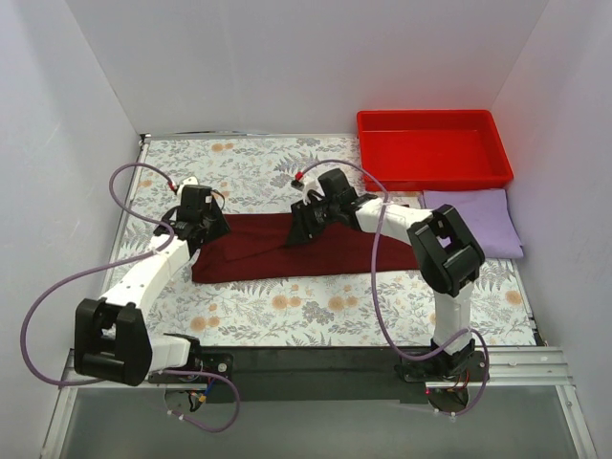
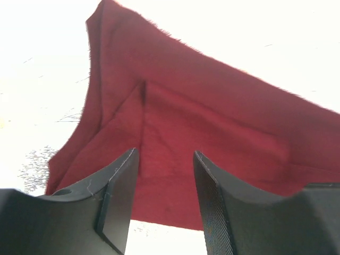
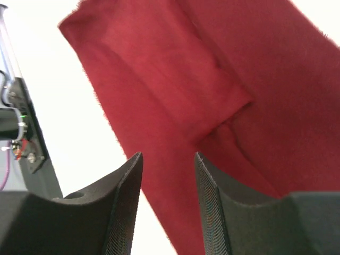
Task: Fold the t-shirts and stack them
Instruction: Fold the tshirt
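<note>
Here, left jaws and right jaws apart above maroon shirt (image 1: pixel 277 256), table (image 1: pixel 249 163) beyond.

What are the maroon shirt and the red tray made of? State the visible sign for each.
Maroon t-shirt: soft cloth, likely cotton knit, matte; it folds flat and its edge looks fuzzy up close. Red tray: probably rigid plastic, smooth and faintly glossy, with a crisp moulded rim.

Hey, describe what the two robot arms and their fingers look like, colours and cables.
The left arm and right arm have white links with boxy black joint housings. A thin purple cable loops along each. The fingers are black, tapered and finely textured inside.
</note>
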Controlling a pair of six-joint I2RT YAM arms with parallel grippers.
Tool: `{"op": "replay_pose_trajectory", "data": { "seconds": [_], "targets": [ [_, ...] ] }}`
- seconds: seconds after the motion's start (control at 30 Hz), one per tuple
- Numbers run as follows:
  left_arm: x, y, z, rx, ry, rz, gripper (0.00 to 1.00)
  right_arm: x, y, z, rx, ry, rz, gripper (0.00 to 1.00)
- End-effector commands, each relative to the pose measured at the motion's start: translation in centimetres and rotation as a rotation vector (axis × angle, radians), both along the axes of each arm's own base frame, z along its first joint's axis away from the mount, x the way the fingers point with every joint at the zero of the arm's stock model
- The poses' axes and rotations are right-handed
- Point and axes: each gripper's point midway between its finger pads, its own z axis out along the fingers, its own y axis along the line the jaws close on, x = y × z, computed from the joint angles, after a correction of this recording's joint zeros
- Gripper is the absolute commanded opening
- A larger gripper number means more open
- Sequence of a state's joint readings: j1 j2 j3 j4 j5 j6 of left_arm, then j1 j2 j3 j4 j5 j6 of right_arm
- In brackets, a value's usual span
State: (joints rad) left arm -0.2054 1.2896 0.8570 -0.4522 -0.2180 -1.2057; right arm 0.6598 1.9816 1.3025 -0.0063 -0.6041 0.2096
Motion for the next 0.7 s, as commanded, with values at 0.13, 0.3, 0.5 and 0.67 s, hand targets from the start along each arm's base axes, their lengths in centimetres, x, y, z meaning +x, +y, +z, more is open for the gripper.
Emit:
{"op": "replay_pose_trajectory", "data": {
  "seconds": [0.13,0.3,0.5,0.67],
  "targets": [
    [0.4,-2.0,1.0,-0.125,-0.025,-0.015,0.36,1.3,1.9,6.5,0.119,-0.071,-0.011,0.48],
    [2.4,-2.9,-1.9,-0.151,0.028,-0.011,0.18,1.6,4.7,7.5,0.249,0.007,0.01,0.43],
    [3.6,-1.6,-5.8,-0.122,0.148,0.082,0.15,2.5,6.5,3.2,0.242,0.141,-0.018,0.42],
    [2.7,0.0,-8.9,-0.132,0.253,0.156,0.15,4.0,5.1,-2.3,0.174,0.205,-0.093,0.41]
  ]
}}
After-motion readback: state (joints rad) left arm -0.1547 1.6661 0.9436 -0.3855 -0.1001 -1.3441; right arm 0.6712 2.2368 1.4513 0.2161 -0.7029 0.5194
